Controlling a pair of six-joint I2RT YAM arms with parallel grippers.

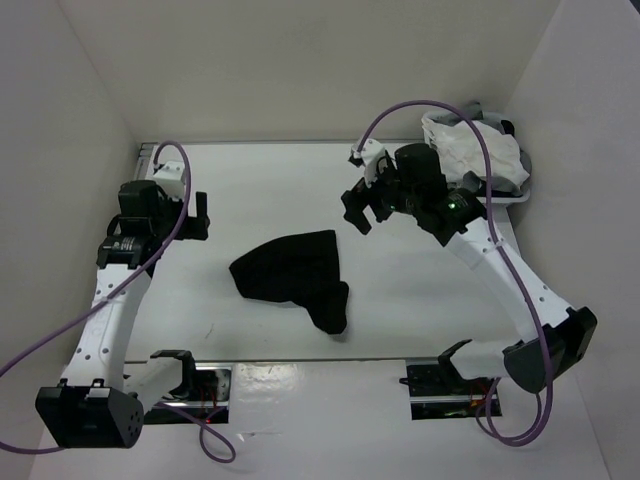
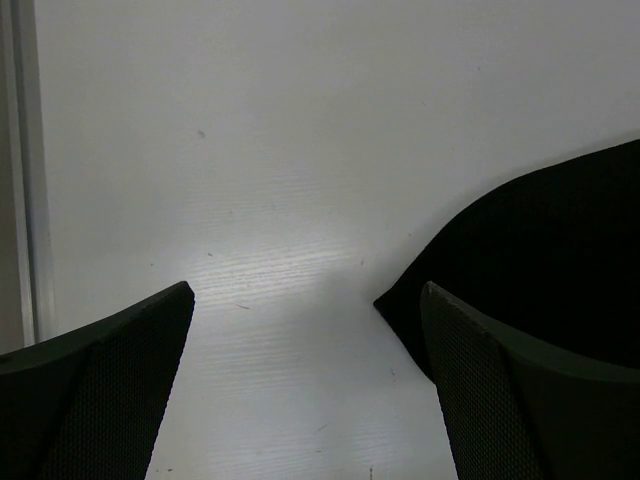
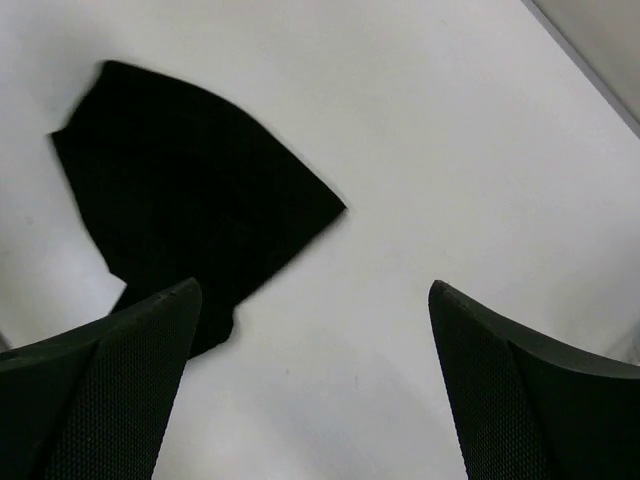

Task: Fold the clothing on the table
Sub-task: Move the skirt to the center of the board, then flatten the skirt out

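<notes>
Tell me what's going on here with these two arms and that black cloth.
Two robot arms are folding a black garment, which lies loosely bunched in the middle of the table. Neither arm holds it right now. The left end effector is open just left of it, and the right end effector is open beyond its far right corner. The fold looks unfinished.
</notes>
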